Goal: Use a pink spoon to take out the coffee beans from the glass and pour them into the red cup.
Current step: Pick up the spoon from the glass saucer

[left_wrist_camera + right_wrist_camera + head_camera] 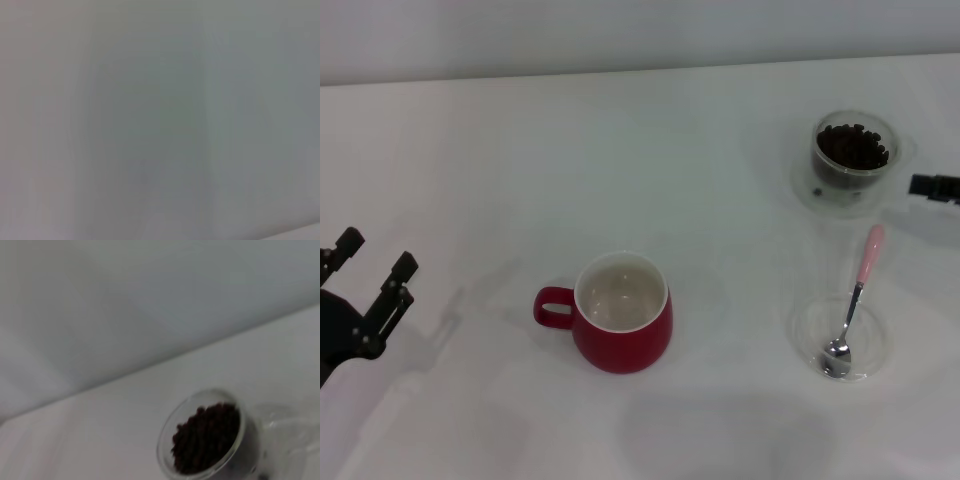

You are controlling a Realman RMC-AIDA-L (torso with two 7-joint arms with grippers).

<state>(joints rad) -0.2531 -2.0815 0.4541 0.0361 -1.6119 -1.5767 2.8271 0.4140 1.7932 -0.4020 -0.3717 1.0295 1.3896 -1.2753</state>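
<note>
The red cup point(620, 318) stands mid-table, white inside and empty, with its handle toward my left. The glass point(856, 152) stands at the far right and holds the coffee beans point(854, 145). The right wrist view also shows the glass point(167, 436) and its beans point(206, 437). The pink spoon point(856, 292) lies nearer, with its silver bowl in a shallow clear dish point(806, 325) and its pink end pointing away. My left gripper point(377, 253) is open and empty at the left edge. Only a black tip of my right gripper point(932, 186) shows, beside the glass.
The white table point(470, 150) runs to a pale back wall. A clear saucer-like base point(810, 197) lies under the glass. The left wrist view shows only a blank pale surface.
</note>
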